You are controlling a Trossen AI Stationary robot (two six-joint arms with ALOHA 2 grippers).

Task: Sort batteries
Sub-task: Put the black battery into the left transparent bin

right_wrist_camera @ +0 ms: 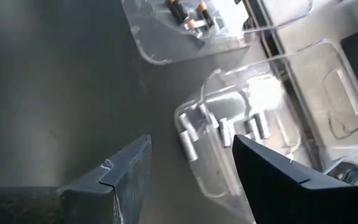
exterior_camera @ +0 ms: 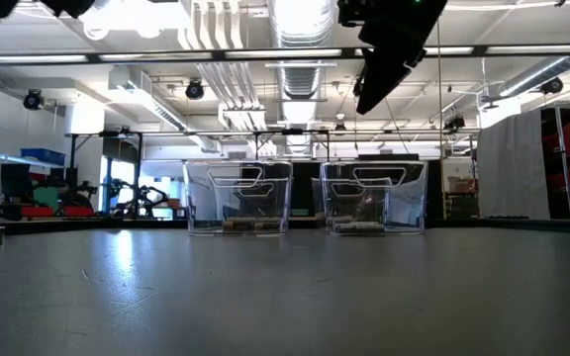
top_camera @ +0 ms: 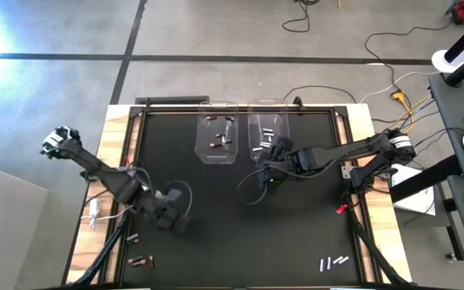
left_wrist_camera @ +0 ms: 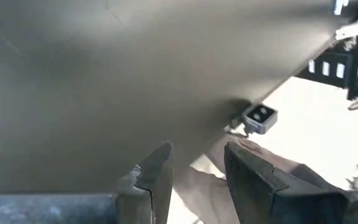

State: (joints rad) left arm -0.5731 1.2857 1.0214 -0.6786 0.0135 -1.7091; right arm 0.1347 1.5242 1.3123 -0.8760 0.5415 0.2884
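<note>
Two clear bins [top_camera: 217, 138], four silvery batteries [top_camera: 333, 262] and five dark batteries [top_camera: 139, 259] loose.

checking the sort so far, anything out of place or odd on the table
Nothing spilled or damaged. The left bin holds dark batteries, the right bin silvery ones. Loose batteries still lie at the table's near corners, unsorted.

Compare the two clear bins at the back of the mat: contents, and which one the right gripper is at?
The left clear bin holds dark batteries with copper ends; the right clear bin holds silvery-white batteries. The open right gripper hovers at the right bin's near edge; no gripper is at the left bin. Both are transparent, similar in size and stand side by side.
</note>
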